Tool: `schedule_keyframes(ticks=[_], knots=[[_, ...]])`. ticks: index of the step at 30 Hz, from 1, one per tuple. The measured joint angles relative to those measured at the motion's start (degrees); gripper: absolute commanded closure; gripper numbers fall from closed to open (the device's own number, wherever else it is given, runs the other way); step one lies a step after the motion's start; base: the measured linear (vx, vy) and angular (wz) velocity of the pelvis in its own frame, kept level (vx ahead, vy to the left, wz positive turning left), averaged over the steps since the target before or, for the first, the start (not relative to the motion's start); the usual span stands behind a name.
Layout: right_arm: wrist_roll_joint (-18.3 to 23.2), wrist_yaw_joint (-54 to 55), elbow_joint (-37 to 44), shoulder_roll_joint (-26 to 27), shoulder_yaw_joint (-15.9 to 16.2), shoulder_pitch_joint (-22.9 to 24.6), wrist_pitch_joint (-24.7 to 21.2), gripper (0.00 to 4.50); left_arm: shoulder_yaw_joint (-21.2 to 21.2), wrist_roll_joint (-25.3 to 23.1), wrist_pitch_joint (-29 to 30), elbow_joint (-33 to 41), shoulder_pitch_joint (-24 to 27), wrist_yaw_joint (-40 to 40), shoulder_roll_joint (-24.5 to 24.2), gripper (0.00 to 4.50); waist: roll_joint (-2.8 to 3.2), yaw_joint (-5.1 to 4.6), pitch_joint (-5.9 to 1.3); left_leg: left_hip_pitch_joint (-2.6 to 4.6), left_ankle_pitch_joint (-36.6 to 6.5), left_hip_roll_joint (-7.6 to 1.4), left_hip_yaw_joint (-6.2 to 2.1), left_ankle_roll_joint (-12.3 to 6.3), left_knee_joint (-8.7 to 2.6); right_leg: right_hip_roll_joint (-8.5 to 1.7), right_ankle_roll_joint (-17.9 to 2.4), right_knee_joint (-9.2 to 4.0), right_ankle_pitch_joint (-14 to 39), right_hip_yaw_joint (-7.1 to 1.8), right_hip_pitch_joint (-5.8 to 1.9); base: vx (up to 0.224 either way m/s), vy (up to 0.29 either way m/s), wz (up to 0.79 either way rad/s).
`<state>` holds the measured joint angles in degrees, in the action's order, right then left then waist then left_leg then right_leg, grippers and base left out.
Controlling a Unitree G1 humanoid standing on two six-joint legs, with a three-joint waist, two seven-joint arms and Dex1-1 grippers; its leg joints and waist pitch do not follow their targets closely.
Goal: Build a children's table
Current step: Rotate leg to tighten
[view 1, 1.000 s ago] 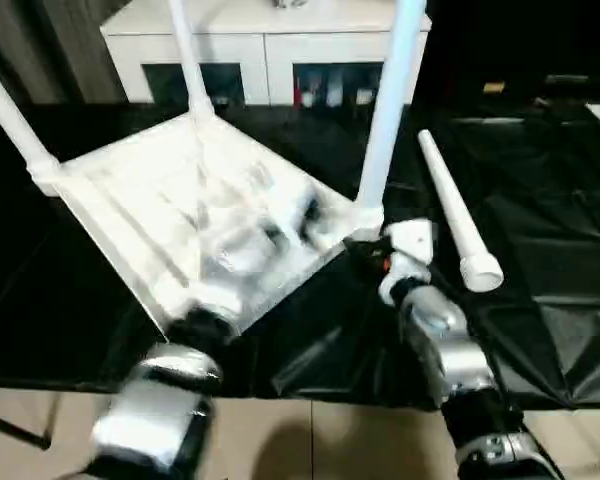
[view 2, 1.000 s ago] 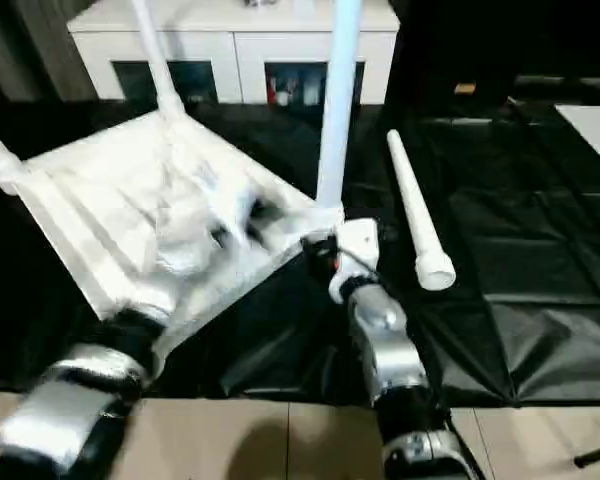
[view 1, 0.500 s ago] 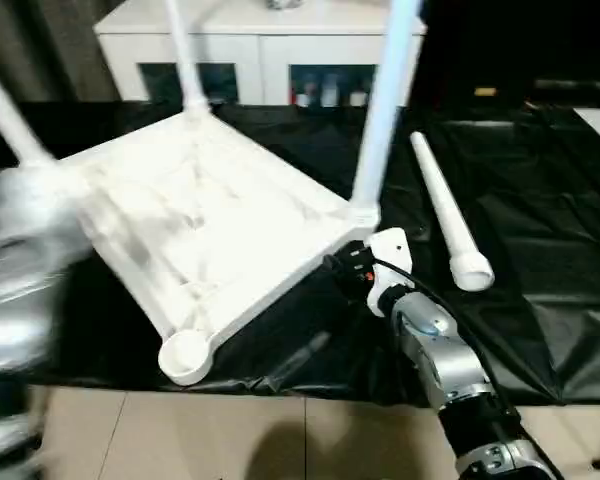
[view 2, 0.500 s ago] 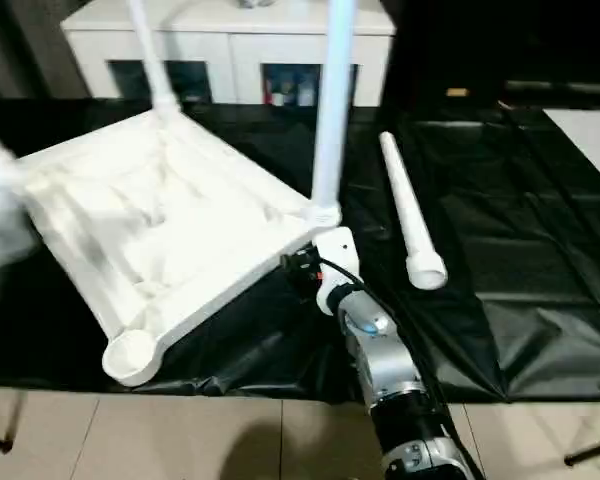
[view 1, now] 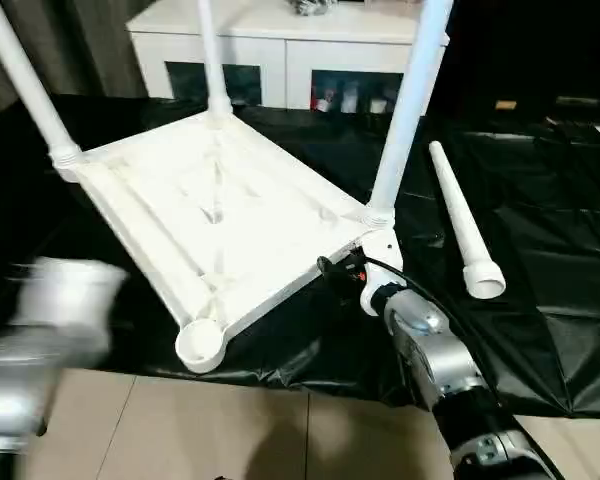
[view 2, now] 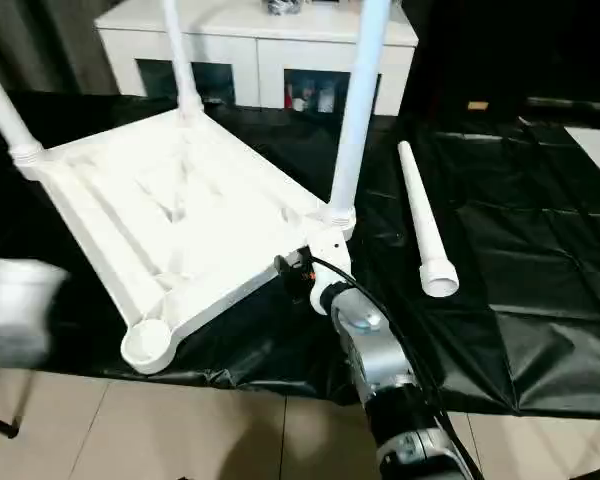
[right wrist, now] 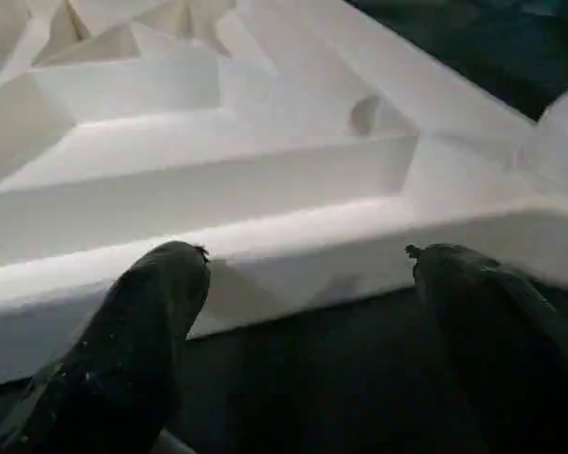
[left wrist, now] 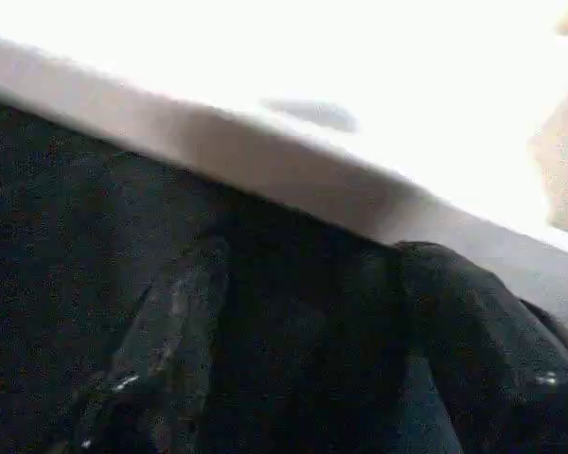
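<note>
Having left the tabletop [view 1: 230,215], left pincer opening, right pincer [right wrist: 303,312] spread.

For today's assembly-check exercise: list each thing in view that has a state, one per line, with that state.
tabletop: upside down, ribs up
three fitted legs: upright in corner sockets
near corner socket: empty
loose leg: lying on the black sheet
right gripper: open, at the tabletop's edge
cabinet: doors closed

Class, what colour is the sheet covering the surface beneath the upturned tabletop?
Black sheet; clearest in the right eye view.
</note>
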<state>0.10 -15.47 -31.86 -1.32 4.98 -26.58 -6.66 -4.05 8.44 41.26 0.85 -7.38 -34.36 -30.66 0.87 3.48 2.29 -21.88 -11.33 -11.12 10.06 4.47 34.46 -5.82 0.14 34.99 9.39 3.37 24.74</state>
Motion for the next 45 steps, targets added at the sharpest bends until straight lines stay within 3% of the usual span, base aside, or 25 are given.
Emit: schedule_keyframes(ticks=[6, 11, 15, 20, 25, 29, 35, 42, 45], knots=[[0.2, 0.0, -0.3, -0.2, -0.2, -0.1, -0.3, 0.52, 5.2, 0.5, 1.8, 0.3, -2.6, -3.6, 2.5, 0.39, 0.1, -0.2, 0.06, 0.0, 0.2, -0.32, -0.19, 0.36, -0.03, 0.64, 0.0, 0.03, -0.1, -0.32, 0.01, 0.0, 0.0, 0.0], [0.3, 1.1, -0.2, -2.1, -2.0, -1.6, -3.2, 0.52, 8.1, -1.5, -3.5, -9.4, -9.7, -1.6, 7.7, 0.04, 0.27, 0.23, 0.16, -0.08, 0.3, -0.22, -0.17, 0.39, -0.02, 0.64, 0.0, 0.02, -0.1, -0.59, -0.11, 0.0, 0.0, 0.0], [0.0, 3.3, 0.3, -5.7, -3.7, -6.1, -8.9, 0.52, 11.1, -4.7, -10.8, -19.1, -15.7, 2.2, 13.2, 0.04, 0.31, 0.12, 0.18, -0.12, 0.5, 0.02, -0.17, 0.22, -0.02, 0.62, 0.1, -0.02, -0.2, -0.99, -0.23, 0.0, 0.0, 0.0], [0.1, 3.8, -0.4, -8.6, -5.6, -8.9, -14.3, 0.52, 12.3, -6.1, -15.8, -25.7, -19.4, 4.6, 17.0, 0.04, 0.44, -0.11, 0.24, -0.16, 0.5, 0.07, -0.18, 0.2, 0.0, 0.61, 0.2, -0.06, -0.2, -1.01, -0.22, 0.0, 0.0, 0.0], [0.3, 4.9, -3.9, -11.9, -7.6, -15.1, -17.9, 0.26, 13.8, -8.0, -21.7, -32.7, -23.3, 7.4, 19.8, 0.0, 0.73, -0.1, 0.4, -0.25, 0.6, 0.09, -0.18, 0.09, 0.0, 0.61, 0.3, -0.06, -0.2, -0.98, -0.15, 0.0, 0.0, 0.0], [0.3, 5.1, -12.6, -16.8, -9.1, -23.4, -20.6, 0.08, 13.9, -9.9, -28.7, -39.5, -26.6, 11.5, 21.0, 0.0, 0.87, -0.09, 0.5, -0.32, 0.7, 0.11, -0.16, -0.04, 0.06, 0.55, 0.2, -0.05, -0.3, -0.98, -0.12, 0.0, 0.0, 0.0], [-0.1, 5.6, -23.1, -19.9, -10.0, -27.7, -20.2, 0.08, 13.8, -10.4, -31.5, -37.0, -25.8, 9.9, 19.8, 0.0, 0.9, -0.06, 0.51, -0.33, 0.7, 0.09, -0.16, -0.07, 0.07, 0.56, 0.2, -0.05, -0.3, -0.95, -0.12, 0.0, 0.0, 0.0], [-0.5, 2.5, -34.7, -20.7, -10.1, -31.3, -20.9, 0.08, 15.3, -6.0, -30.3, -23.3, -21.8, -0.5, 17.7, 0.0, 0.96, -0.1, 0.53, -0.4, 0.8, 0.06, -0.01, -0.13, 0.11, 0.54, 0.2, 0.02, -0.3, -0.98, 0.06, 0.0, 0.0, 0.0], [-0.9, 2.7, -37.6, -21.3, -10.0, -32.3, -21.9, 0.08, 17.9, -3.0, -26.4, -14.7, -18.4, -6.7, 14.7, 0.0, 0.9, -0.02, 0.54, -0.39, 0.8, -0.01, 0.04, -0.13, 0.1, 0.55, 0.2, 0.08, -0.3, -0.95, 0.1, 0.0, 0.0, 0.0]])
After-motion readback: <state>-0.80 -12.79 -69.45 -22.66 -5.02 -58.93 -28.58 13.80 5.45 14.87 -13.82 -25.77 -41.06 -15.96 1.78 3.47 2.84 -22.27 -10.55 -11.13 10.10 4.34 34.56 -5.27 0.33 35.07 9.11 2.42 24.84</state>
